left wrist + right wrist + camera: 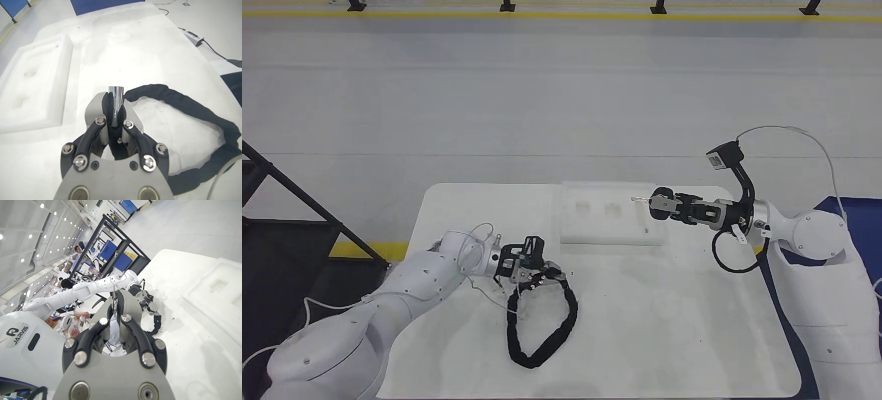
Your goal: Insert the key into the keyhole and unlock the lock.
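The lock is a chain in a black fabric sleeve point(542, 335) lying in a loop on the white table, with a shiny metal cylinder point(115, 100) at one end. My left gripper point(535, 268) is shut on that cylinder point(538, 272), which sticks out past the fingertips point(107, 98); the sleeve point(189, 106) curves away beside it. My right gripper point(654, 201) hovers over the near right corner of the foam tray point(607, 212), shut on a small metal key point(114, 303) held edge-on between its pads. The other arm's gripper point(151, 309) and the sleeve point(157, 325) lie beyond it.
A white foam tray point(37, 79) with shallow rectangular recesses sits at the table's far middle. Bare tabletop point(682, 320) spreads between the two arms. A black frame point(292, 200) stands off the table's left side. A cable and power brick point(192, 37) lie on the floor.
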